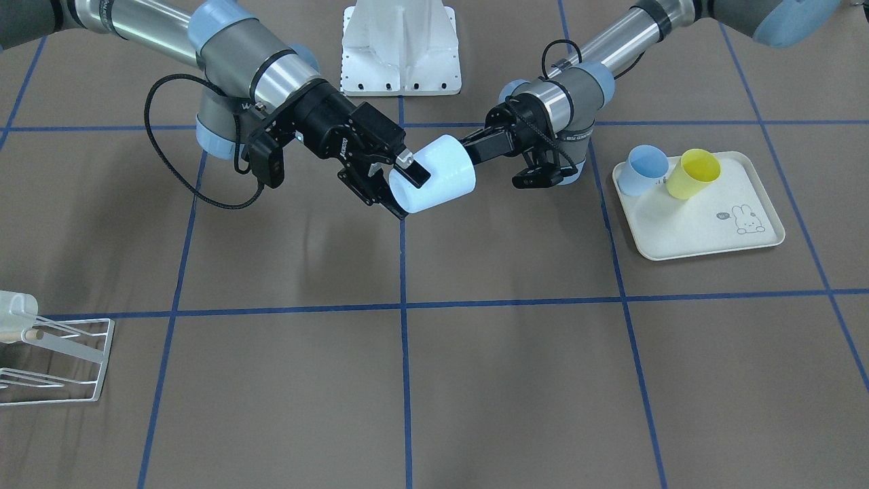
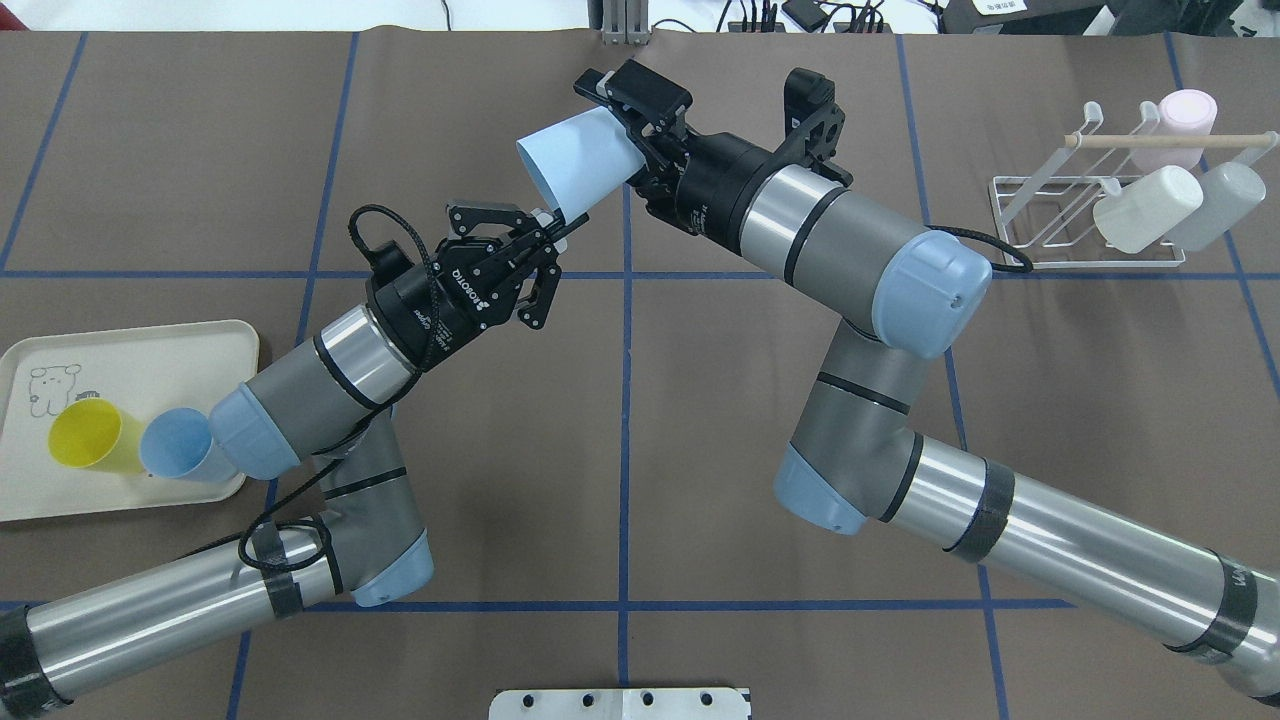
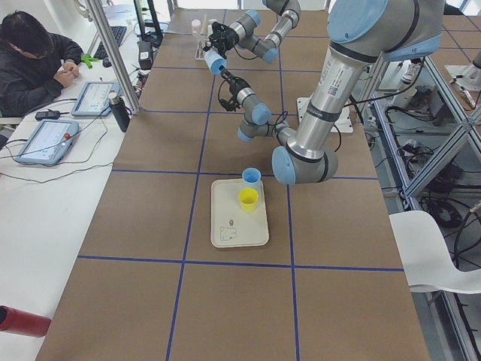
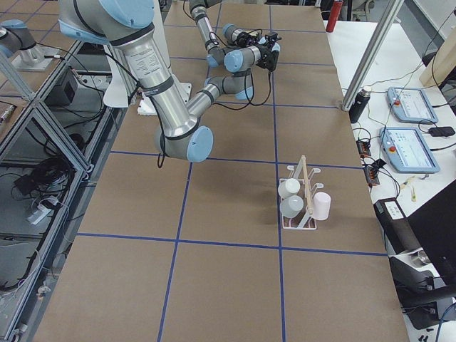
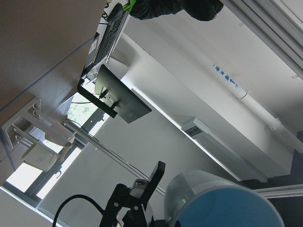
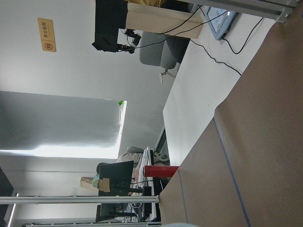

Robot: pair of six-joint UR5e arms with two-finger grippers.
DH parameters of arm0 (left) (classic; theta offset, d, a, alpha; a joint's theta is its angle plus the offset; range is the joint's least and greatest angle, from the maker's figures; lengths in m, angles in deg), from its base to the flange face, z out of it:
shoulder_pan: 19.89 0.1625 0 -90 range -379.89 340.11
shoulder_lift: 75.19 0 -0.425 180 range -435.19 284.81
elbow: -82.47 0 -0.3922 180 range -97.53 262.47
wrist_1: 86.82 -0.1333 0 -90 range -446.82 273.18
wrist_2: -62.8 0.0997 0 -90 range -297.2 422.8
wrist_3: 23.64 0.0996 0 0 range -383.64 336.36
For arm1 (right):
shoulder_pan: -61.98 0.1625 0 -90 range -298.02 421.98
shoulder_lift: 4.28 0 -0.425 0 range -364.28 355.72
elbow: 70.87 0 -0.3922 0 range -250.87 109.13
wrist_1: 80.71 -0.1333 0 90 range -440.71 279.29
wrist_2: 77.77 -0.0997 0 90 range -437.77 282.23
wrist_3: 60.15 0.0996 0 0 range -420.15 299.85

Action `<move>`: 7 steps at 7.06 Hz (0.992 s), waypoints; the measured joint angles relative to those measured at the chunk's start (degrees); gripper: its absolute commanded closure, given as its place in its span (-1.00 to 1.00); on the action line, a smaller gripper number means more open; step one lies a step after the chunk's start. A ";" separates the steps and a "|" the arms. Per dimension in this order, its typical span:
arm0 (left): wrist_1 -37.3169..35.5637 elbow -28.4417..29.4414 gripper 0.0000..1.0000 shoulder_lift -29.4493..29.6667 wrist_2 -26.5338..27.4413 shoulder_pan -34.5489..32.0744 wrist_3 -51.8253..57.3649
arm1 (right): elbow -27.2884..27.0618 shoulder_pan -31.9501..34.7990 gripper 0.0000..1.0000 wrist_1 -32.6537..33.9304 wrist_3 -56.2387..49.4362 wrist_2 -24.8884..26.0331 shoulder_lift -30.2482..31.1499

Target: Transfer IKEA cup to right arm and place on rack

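Observation:
The IKEA cup is light blue and is held on its side above the table's middle, between both arms; it also shows in the overhead view. My right gripper, bulky and black, has its fingers on either side of one end of the cup and is open. My left gripper is pinched shut on the cup's other end. The white wire rack with a wooden rod stands at the table's right side. The left wrist view shows the cup's blue end.
The rack holds a pink cup, a white cup and a grey cup. A cream rabbit-print tray on the left side holds a yellow cup and a blue cup. An operator sits at a side desk.

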 measured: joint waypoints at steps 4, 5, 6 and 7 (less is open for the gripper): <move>-0.08 1.26 1.00 1.22 0.92 0.68 0.04 | -0.04 -0.15 -0.99 -0.07 0.08 -0.02 0.02; -0.06 1.44 1.00 1.50 1.03 0.71 0.04 | -0.04 -0.17 -0.98 -0.08 0.11 -0.01 0.00; 0.00 1.49 1.00 1.63 1.25 0.71 -0.01 | -0.05 -0.17 -0.98 -0.08 0.14 0.00 -0.01; 0.09 1.51 1.00 1.65 1.44 0.71 -0.11 | -0.04 -0.18 -0.93 -0.07 0.18 0.00 -0.01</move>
